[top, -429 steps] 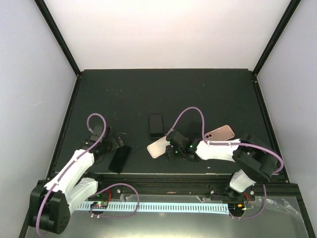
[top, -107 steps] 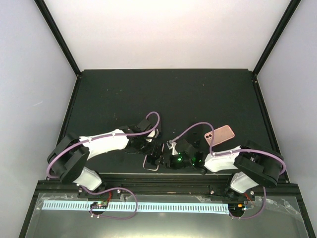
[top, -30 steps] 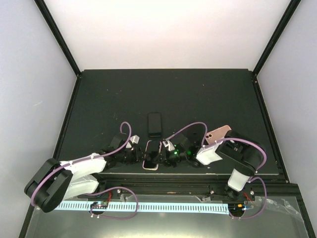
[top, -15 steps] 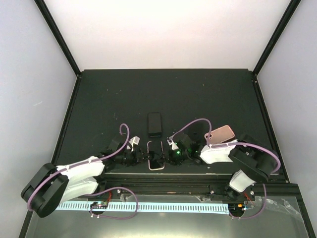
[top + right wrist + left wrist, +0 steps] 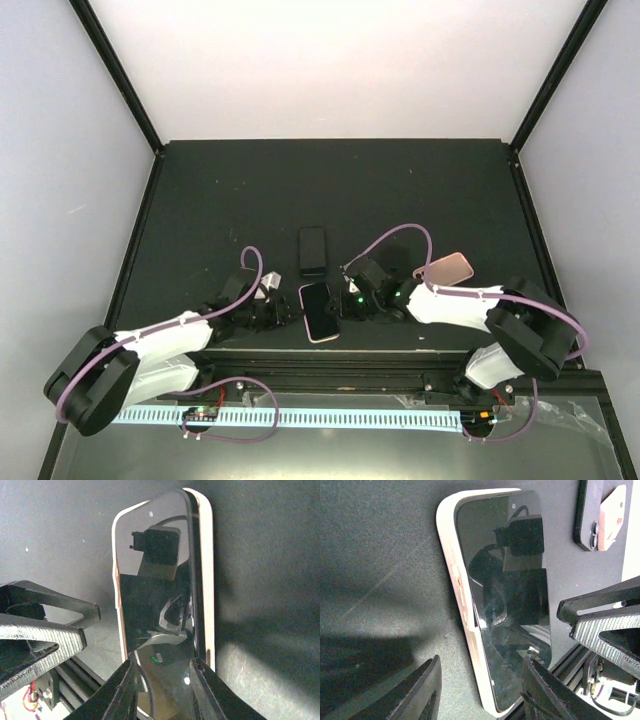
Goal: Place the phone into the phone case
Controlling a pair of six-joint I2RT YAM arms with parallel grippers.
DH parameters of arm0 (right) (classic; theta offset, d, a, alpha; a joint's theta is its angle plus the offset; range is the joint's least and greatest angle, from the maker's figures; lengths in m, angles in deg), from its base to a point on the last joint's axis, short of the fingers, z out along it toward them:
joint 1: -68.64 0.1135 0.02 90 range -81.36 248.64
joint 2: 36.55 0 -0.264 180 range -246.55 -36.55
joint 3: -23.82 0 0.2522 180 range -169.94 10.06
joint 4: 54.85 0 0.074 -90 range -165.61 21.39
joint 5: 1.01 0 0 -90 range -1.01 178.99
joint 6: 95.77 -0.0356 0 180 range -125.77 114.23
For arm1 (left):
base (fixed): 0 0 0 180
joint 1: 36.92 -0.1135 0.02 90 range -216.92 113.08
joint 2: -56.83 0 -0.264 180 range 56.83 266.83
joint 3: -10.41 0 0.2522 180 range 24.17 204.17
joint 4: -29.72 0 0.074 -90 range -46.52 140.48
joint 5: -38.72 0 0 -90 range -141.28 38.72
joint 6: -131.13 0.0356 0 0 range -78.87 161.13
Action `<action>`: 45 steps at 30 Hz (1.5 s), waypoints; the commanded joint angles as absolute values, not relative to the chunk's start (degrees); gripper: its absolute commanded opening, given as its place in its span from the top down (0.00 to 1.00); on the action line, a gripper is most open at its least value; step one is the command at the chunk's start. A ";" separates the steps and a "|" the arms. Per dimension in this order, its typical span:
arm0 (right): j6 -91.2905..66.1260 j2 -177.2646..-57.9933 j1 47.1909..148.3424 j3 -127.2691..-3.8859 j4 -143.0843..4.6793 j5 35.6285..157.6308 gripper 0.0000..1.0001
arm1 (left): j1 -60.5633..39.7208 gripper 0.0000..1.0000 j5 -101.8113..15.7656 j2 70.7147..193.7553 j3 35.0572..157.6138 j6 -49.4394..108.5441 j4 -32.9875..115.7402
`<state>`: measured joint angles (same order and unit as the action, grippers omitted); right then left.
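Note:
The phone (image 5: 318, 312) lies flat, black screen up, inside the pale phone case (image 5: 451, 575) near the table's front edge. My left gripper (image 5: 287, 312) sits just left of it. In the left wrist view the left gripper (image 5: 481, 662) is open: one finger stands off the case's side and the other reaches over the phone's (image 5: 502, 595) near corner. My right gripper (image 5: 345, 305) is at the phone's right side. Its wrist view shows the right gripper (image 5: 162, 662) open, low over the near end of the screen (image 5: 155, 595). The case rim (image 5: 206, 580) shows wider on the right.
A black phone-like slab (image 5: 313, 250) lies just behind the cased phone. A pink phone (image 5: 446, 268) lies back up, behind the right arm. The table's front rail (image 5: 320, 355) runs close below the phone and both grippers.
My right gripper has opened and drawn back a little to the right. The cased phone has shifted slightly right and now lies uncovered between the grippers. The left arm has hardly moved.

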<state>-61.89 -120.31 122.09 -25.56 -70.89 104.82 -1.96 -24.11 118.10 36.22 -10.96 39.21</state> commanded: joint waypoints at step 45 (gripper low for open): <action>-61.07 -127.93 121.99 -24.64 -58.60 111.21 0.90 | -0.01 0.69 -20.88 129.43 39.19 -12.71 28.10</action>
